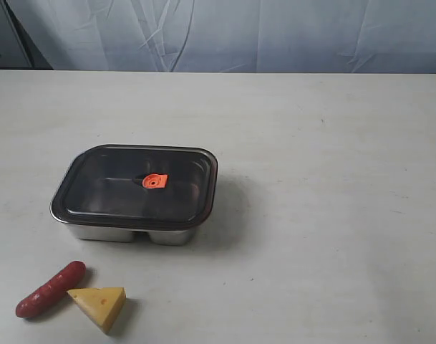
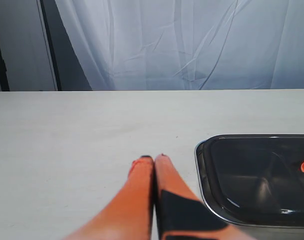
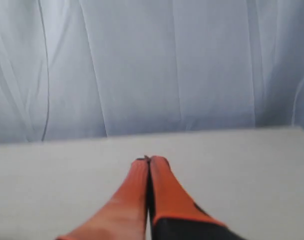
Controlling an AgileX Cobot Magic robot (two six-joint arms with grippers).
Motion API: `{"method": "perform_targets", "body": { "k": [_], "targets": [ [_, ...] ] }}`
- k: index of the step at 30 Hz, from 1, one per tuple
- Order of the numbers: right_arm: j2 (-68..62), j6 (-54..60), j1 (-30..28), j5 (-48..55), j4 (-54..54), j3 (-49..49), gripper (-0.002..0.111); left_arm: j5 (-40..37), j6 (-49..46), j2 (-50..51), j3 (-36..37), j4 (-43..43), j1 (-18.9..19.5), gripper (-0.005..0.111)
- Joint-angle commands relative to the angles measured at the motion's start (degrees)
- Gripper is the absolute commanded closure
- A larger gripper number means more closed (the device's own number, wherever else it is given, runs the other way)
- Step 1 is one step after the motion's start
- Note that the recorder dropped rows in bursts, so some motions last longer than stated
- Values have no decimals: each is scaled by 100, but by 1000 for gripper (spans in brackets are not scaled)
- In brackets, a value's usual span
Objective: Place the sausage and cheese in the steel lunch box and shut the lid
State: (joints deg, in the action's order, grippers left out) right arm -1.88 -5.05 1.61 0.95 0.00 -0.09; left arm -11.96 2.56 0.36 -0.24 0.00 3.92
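The steel lunch box [image 1: 124, 231] stands left of the table's middle, its dark tinted lid [image 1: 103, 186] resting on it with an orange valve knob [image 1: 154, 181] at the centre. In front of it, near the table's front left, lie the dark-red sausage [image 1: 50, 289] and the yellow cheese [image 1: 99, 305] wedge, side by side. Neither gripper shows in the exterior view. In the left wrist view my left gripper [image 2: 153, 158] is shut and empty, beside the box's lid [image 2: 261, 175]. My right gripper [image 3: 150, 159] is shut and empty over bare table.
A pale wrinkled curtain [image 1: 225, 32] hangs behind the table's far edge. The white tabletop [image 1: 332, 215] stretches wide to the right of the box.
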Motion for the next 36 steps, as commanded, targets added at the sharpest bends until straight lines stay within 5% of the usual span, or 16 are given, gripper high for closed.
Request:
{"method": "perform_targets", "body": {
  "k": [1, 5, 9, 14, 21, 26, 36],
  "targets": [
    [42, 25, 12, -1735, -63, 9, 108, 52, 1, -36, 24, 32, 20, 107],
    [42, -124, 12, -3333, 321, 9, 108, 52, 1, -36, 24, 32, 20, 107],
    [29, -1937, 12, -4044, 1007, 9, 108, 52, 1, -36, 24, 32, 20, 107],
    [18, -4591, 12, -2243, 1101, -326, 109, 52, 1, -36, 24, 32, 20, 107],
    [-1103, -4850, 16, 19, 0, -1795, 109, 52, 1, -36, 24, 32, 20, 107],
    [-2956, -3098, 364, 1358, -169, -3433, 109, 52, 1, -36, 24, 32, 20, 107],
    [-7142, 880, 818, 2074, 2284, -5621, 102, 52, 1, -36, 24, 32, 20, 107]
  ]
}}
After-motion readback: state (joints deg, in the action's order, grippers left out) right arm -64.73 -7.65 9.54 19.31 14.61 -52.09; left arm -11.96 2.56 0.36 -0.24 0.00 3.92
